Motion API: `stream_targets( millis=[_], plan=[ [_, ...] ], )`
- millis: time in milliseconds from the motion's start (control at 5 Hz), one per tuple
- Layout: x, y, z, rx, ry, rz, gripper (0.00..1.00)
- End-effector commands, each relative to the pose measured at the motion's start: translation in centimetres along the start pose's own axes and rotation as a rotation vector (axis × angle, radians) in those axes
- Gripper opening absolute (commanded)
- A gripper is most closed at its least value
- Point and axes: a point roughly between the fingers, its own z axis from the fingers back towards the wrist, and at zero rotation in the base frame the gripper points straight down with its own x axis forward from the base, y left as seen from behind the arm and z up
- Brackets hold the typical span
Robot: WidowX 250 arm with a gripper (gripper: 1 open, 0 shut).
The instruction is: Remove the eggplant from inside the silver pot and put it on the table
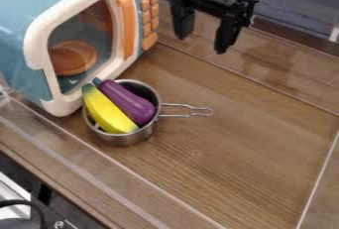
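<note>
The purple eggplant [130, 100] lies inside the silver pot [123, 131] at the left of the brown wood-grain table [239, 144], beside a yellow banana-shaped toy [107, 113]. The pot's wire handle [187, 111] points right. My black gripper [203, 30] hangs above the table at the top centre, up and to the right of the pot, pointing down. Its fingers stand open with nothing between them.
A teal and cream toy microwave [73, 35] stands at the back left with its door closed, close behind the pot. A clear raised edge [311, 188] borders the table at the front and right.
</note>
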Motion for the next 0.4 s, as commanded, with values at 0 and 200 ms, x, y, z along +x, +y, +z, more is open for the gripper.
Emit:
stream_targets(
  millis=[0, 200],
  plan=[
    [-0.2, 0.4, -1.1, -0.004, 0.003, 0.038, 1.00],
    [-1.8, 1.4, -1.6, -0.016, -0.029, 0.144, 1.00]
  ],
)
